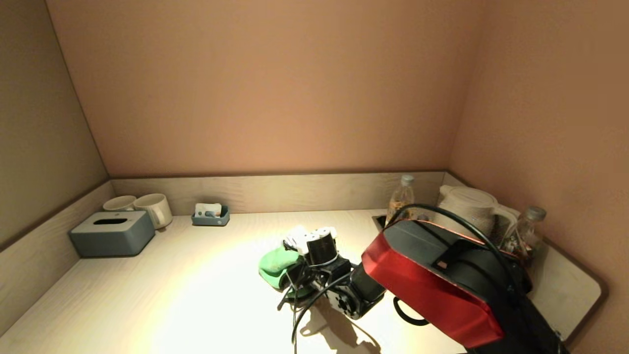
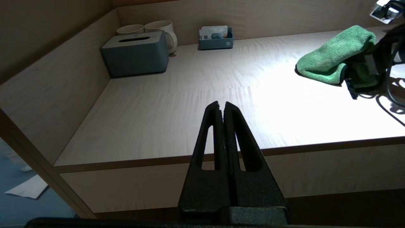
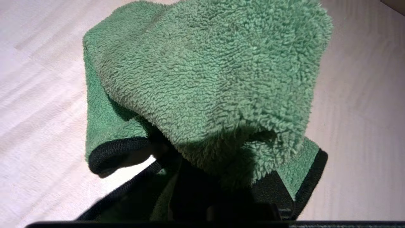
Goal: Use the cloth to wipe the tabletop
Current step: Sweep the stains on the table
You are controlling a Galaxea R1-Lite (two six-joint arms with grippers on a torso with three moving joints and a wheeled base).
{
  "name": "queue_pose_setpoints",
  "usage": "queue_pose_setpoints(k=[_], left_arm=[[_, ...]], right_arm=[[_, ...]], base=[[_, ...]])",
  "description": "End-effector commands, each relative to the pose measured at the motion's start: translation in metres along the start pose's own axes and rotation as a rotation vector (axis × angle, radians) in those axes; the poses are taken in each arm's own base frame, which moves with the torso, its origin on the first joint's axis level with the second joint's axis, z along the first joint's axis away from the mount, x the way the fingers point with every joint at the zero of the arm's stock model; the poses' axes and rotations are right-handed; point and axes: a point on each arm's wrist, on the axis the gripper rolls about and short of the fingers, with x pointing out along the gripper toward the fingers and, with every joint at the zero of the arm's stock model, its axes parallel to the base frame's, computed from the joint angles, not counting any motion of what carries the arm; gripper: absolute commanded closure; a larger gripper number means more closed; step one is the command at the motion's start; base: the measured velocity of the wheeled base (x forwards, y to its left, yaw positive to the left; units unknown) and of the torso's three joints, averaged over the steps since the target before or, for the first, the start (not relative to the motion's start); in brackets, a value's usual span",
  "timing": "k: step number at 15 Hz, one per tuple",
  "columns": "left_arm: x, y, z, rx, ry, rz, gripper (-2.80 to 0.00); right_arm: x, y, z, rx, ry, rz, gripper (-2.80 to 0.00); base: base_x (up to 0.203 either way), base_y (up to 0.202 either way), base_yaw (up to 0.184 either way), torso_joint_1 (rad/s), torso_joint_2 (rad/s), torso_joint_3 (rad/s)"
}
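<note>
A green fluffy cloth (image 1: 276, 265) with a black hem lies bunched on the pale wooden tabletop (image 1: 186, 295), near its middle. My right gripper (image 1: 295, 275) is down at the cloth and shut on it; its fingers are buried in the fabric in the right wrist view, where the cloth (image 3: 205, 79) fills most of the picture. The cloth also shows in the left wrist view (image 2: 332, 60). My left gripper (image 2: 221, 106) is shut and empty, held off the table's front edge at the left.
A grey tissue box (image 1: 112, 233) and two mugs (image 1: 147, 206) stand at the back left, with a small blue tray (image 1: 211, 215) beside them. A kettle (image 1: 469, 206) and two bottles (image 1: 402, 196) stand at the back right. Walls enclose three sides.
</note>
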Motion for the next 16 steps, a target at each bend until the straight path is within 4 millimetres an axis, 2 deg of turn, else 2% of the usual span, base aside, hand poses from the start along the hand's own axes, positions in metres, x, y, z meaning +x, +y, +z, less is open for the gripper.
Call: queue_pose_setpoints(k=[1, 5, 6, 11, 13, 15, 16], left_arm=[[0.0, 0.0, 0.0, 0.0, 0.0, 0.001, 0.0], [0.0, 0.0, 0.0, 0.0, 0.0, 0.001, 0.0], [0.0, 0.0, 0.0, 0.0, 0.0, 0.001, 0.0], [0.0, 0.0, 0.0, 0.0, 0.0, 0.001, 0.0], [0.0, 0.0, 0.0, 0.0, 0.0, 0.001, 0.0], [0.0, 0.0, 0.0, 0.0, 0.0, 0.001, 0.0], [0.0, 0.0, 0.0, 0.0, 0.0, 0.001, 0.0]], right_arm=[[0.012, 0.014, -0.008, -0.015, 0.014, 0.021, 0.0], [0.022, 0.059, 0.003, -0.055, -0.017, 0.094, 0.0], [0.023, 0.066, 0.009, -0.058, -0.031, 0.102, 0.0], [0.027, 0.086, 0.025, -0.067, -0.064, 0.129, 0.0], [0.018, 0.1, 0.033, -0.076, -0.075, 0.154, 0.0], [0.002, 0.097, 0.053, -0.068, -0.112, 0.144, 0.0], [-0.002, 0.096, 0.055, -0.067, -0.114, 0.139, 0.0]], base=[[0.0, 0.0, 0.0, 0.0, 0.0, 0.0], [0.0, 0.0, 0.0, 0.0, 0.0, 0.0], [0.0, 0.0, 0.0, 0.0, 0.0, 0.0], [0.0, 0.0, 0.0, 0.0, 0.0, 0.0], [0.0, 0.0, 0.0, 0.0, 0.0, 0.0], [0.0, 0.0, 0.0, 0.0, 0.0, 0.0], [0.0, 0.0, 0.0, 0.0, 0.0, 0.0]])
